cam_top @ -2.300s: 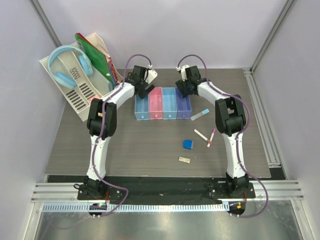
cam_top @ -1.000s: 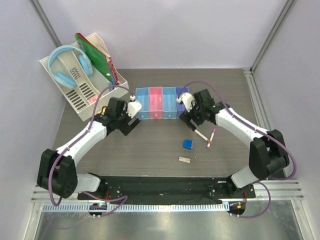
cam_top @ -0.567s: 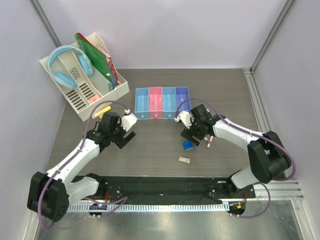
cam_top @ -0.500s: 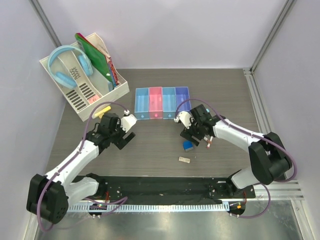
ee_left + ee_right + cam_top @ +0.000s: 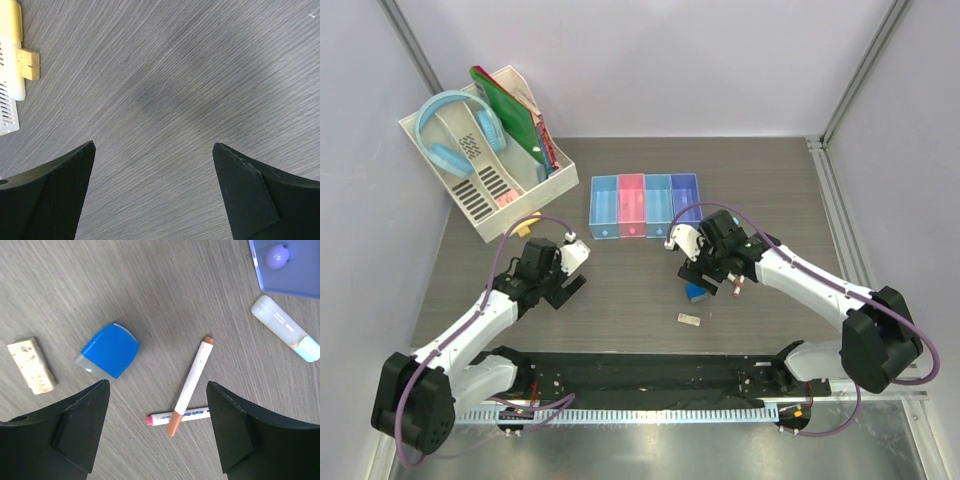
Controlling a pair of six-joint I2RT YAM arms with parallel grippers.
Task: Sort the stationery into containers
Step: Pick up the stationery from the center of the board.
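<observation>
The four joined bins (image 5: 631,206), light blue, pink, light blue and purple, stand at the table's middle back. My right gripper (image 5: 703,274) (image 5: 156,390) is open, hovering above the blue eraser (image 5: 696,292) (image 5: 110,350) and two crossed white pens (image 5: 190,385). The tan flat piece (image 5: 689,319) (image 5: 31,365) lies just nearer. The light-blue-and-white tube (image 5: 285,327) lies beside the purple bin's corner (image 5: 285,270). My left gripper (image 5: 567,263) (image 5: 154,147) is open and empty over bare table. A tiny yellow piece (image 5: 528,228) (image 5: 28,64) lies by the rack.
A large white slotted rack (image 5: 480,190) with blue headphones (image 5: 455,130) and green and red folders (image 5: 510,110) stands at the back left. Its white edge shows in the left wrist view (image 5: 7,110). The right arm (image 5: 800,280) stretches across the table's right side.
Both arms have drawn back from the bins toward the near side. My right gripper has risen and come over the eraser and pens. My left gripper has moved left and nearer.
</observation>
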